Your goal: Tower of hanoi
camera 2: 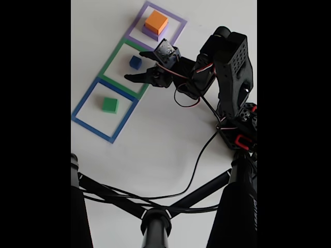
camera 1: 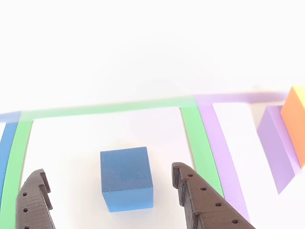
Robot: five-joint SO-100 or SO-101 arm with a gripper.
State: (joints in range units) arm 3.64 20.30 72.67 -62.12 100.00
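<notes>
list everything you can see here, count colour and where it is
blue cube: 1, blue, inside the green tape square, between the open fingers of the hand
orange block: 1, orange, on top of the purple block
purple block: 1, purple, inside the purple tape square, under the orange block
green block: 1, green, inside the blue tape square
tape squares: 3, purple, green, blue, in a row on the white table
stand: 1, black, bottom of the fixed view
cable: 1, black, running from the arm toward the stand
arm: 1, black, right side of the fixed view
hand: 1, black, open around the blue cube
</notes>
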